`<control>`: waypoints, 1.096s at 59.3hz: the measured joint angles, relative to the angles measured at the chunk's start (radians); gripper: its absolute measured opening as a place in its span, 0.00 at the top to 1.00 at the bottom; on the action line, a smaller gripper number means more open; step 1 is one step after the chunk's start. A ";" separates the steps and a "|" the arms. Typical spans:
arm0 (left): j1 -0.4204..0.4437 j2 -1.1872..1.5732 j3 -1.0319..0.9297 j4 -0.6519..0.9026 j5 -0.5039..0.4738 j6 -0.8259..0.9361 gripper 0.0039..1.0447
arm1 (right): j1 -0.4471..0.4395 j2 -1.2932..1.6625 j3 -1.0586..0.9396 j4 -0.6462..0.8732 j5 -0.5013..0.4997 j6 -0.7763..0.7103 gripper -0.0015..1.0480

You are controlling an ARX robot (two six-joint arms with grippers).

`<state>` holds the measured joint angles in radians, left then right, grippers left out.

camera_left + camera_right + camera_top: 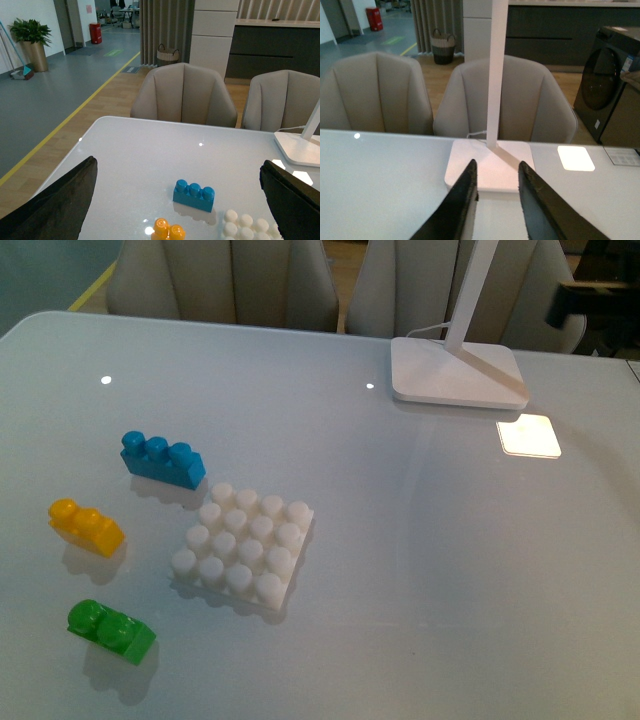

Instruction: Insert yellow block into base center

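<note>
Three small plastic bricks lie on the pale desk [450,540] in my front view. The yellow-orange two-stud block [86,526] sits left of the white square studded base plate [243,545], apart from it. The blue three-stud brick [162,460] is farther off and the green two-stud brick [110,630] is nearer.

My left wrist view shows the left end effector [178,165] spread wide and holding nothing, short of the yellow block.

My right wrist view shows the right end effector [496,170] parted narrowly and empty, with the flat white lamp foot [492,157] beyond.

A glossy white table [420,570] holds a studded white base [243,545], with a blue brick [162,460], yellow block [86,526] and green brick [110,630] spaced along its left. A white lamp foot [430,375] stands far right.
</note>
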<state>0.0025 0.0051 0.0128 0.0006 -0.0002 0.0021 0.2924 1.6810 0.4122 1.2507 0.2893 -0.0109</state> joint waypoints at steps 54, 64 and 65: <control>0.000 0.000 0.000 0.000 0.000 0.000 0.07 | -0.288 -0.908 -0.394 -0.511 -0.288 0.004 0.98; 0.000 0.000 0.000 0.000 0.000 0.000 0.07 | -0.289 -1.034 -0.398 -0.621 -0.287 0.004 0.98; 0.000 0.000 0.000 0.000 0.000 0.000 0.07 | -0.289 -1.048 -0.398 -0.634 -0.287 0.004 0.98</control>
<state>0.0025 0.0051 0.0128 0.0006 -0.0006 0.0021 0.0032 0.6331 0.0139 0.6163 0.0021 -0.0071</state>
